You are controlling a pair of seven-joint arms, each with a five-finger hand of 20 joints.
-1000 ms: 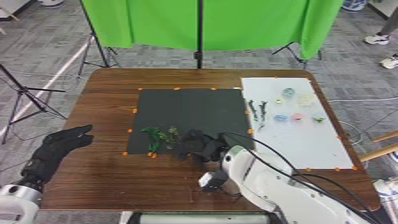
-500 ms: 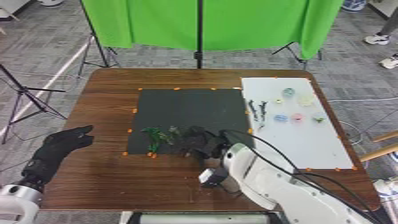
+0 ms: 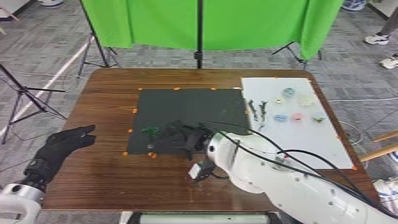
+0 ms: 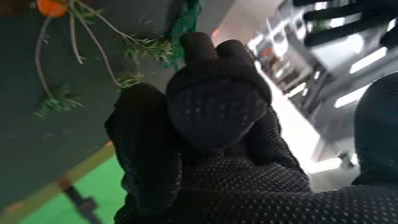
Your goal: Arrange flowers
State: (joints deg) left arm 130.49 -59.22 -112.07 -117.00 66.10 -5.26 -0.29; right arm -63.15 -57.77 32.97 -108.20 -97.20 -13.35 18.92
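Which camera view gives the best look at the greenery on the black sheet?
The right wrist view: it shows the greenery close up, with thin stems and needle-like tufts distinct. In the head view it is a small green patch beside the right hand, which probably hides some of it, and stems are hard to pick out.

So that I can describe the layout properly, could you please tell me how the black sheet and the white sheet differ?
The black sheet is wider than it is deep; the white sheet is long and narrow. Green sprigs lie on the black sheet, small flowers on the white sheet. Both lie flat on the table, with orange tape at their edges.
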